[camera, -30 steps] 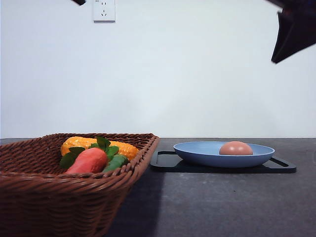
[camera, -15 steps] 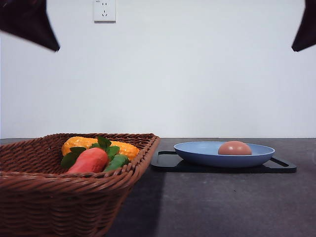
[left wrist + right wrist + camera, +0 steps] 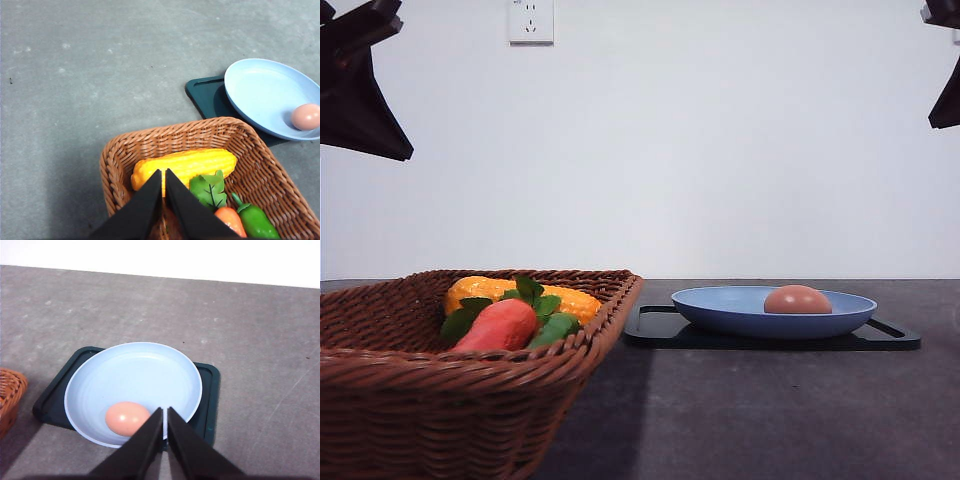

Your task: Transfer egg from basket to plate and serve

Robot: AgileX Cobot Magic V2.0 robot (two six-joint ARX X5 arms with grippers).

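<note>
The pinkish-brown egg (image 3: 797, 299) (image 3: 127, 418) (image 3: 306, 116) lies inside the blue plate (image 3: 720, 305) (image 3: 135, 375) (image 3: 260, 95), which rests on a black tray (image 3: 660, 325). The brown wicker basket (image 3: 440, 400) (image 3: 120, 150) stands at the left. My left gripper (image 3: 163, 172) hangs high above the basket, fingers together with nothing between them; the dark arm (image 3: 355, 90) shows at the upper left. High over the plate my right gripper (image 3: 165, 410) is likewise shut and empty, its arm (image 3: 945, 70) at the upper right corner.
In the basket lie a yellow corn cob (image 3: 185, 165) (image 3: 490, 292), an orange-red carrot with green leaves (image 3: 500, 325) (image 3: 227, 220) and a green vegetable (image 3: 257, 222). Grey tabletop (image 3: 770, 410) stretches in front of the tray. A wall socket (image 3: 531, 20) sits on the white wall.
The left arm has come into view at the upper left and dropped a good way. The right arm has drawn back toward the upper right corner. The egg stays in the plate.
</note>
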